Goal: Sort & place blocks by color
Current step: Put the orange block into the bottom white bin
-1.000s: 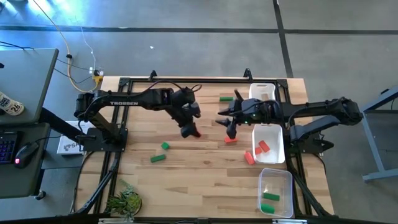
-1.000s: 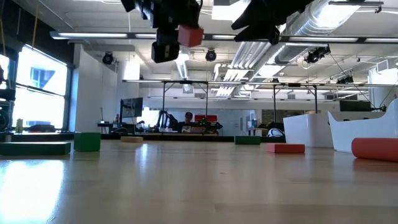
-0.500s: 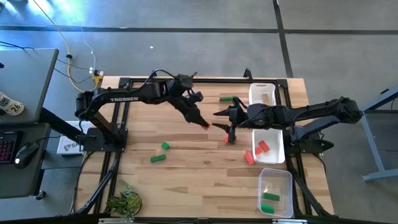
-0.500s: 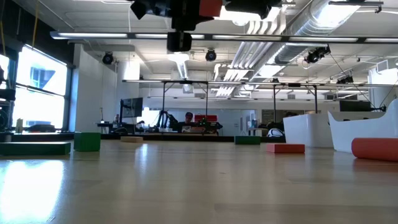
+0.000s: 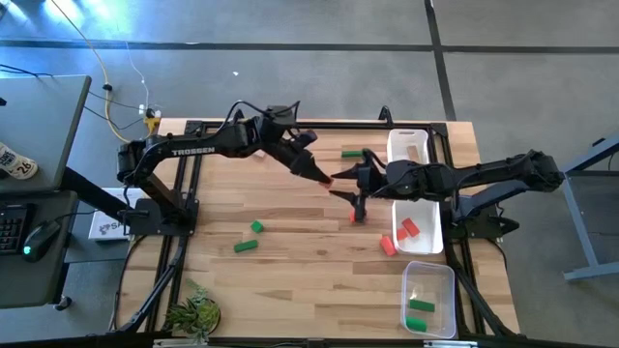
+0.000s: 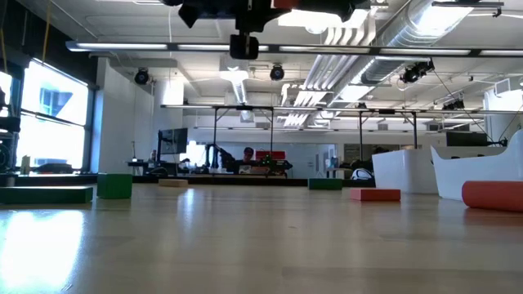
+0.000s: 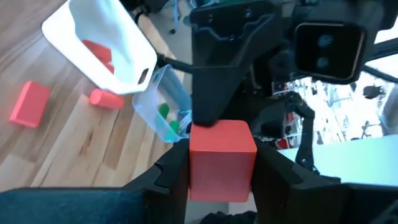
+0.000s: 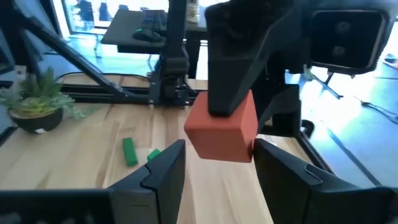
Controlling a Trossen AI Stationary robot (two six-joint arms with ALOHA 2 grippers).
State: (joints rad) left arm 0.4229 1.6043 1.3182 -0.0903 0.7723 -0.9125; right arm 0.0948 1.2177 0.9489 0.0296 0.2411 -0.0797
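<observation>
Red cube (image 7: pixel 221 160) held in mid-air between both grippers, above the table's middle.
The left gripper (image 5: pixel 319 176) clamps the red cube; the right gripper (image 8: pixel 214 163) faces it from three o'clock, its fingers spread wide on either side of the cube, not visibly touching. Below them a red block (image 5: pixel 358 218) lies on the table (image 5: pixel 290 261); two green blocks (image 5: pixel 250 237) sit toward seven o'clock, a white tray (image 5: pixel 432 220) with red blocks at four o'clock.
</observation>
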